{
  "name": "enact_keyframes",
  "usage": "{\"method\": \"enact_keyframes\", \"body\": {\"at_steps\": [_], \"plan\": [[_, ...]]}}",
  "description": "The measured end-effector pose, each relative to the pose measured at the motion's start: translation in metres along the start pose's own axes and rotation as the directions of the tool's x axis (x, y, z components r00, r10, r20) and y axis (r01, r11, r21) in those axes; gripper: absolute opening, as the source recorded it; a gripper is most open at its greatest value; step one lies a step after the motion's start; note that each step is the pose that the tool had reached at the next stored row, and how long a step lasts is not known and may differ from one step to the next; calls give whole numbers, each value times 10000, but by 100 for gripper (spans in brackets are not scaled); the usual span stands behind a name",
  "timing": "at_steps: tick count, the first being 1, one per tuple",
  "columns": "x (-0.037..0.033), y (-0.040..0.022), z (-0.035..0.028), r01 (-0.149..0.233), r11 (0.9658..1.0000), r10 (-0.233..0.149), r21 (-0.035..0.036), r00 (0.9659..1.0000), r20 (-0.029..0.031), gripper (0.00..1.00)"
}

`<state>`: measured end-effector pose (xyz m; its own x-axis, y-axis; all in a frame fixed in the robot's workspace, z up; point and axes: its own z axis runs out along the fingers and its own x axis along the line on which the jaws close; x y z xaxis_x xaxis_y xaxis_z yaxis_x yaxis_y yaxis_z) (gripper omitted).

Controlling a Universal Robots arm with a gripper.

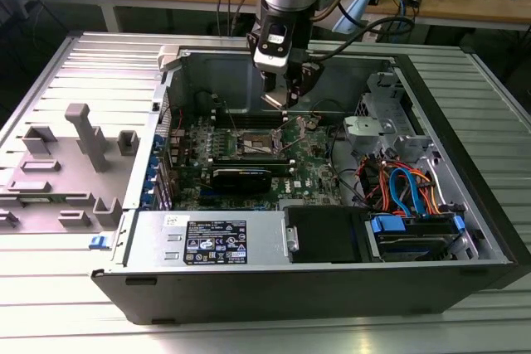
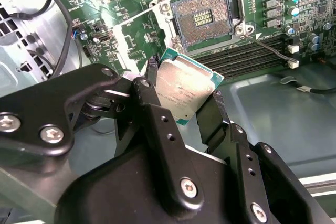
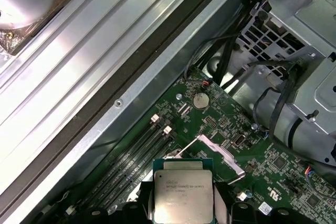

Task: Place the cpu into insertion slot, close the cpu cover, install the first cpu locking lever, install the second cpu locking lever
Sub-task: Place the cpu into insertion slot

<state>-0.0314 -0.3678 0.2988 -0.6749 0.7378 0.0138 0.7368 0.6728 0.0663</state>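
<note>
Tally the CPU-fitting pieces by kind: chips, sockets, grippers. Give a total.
cpu: 1
insertion slot, empty: 1
gripper, shut on the cpu: 1
Total: 3

Bright light glares white off the ribbed metal worktop; the computer case interior lies in softer shade, evenly lit in both wrist views.

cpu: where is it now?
In the second wrist view the cpu sits clamped in the claw, above the motherboard, short of the open insertion slot.
</note>
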Motion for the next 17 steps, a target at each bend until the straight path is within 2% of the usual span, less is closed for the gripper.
{"method": "enact_keyframes", "body": {"at_steps": [10, 17], "plan": [[0, -1, 12, -420, 9991, 420, 0, 9991, 23, 54], [0, -1, 13, -437, 9990, 437, -2, 9990, 24, 54]]}}
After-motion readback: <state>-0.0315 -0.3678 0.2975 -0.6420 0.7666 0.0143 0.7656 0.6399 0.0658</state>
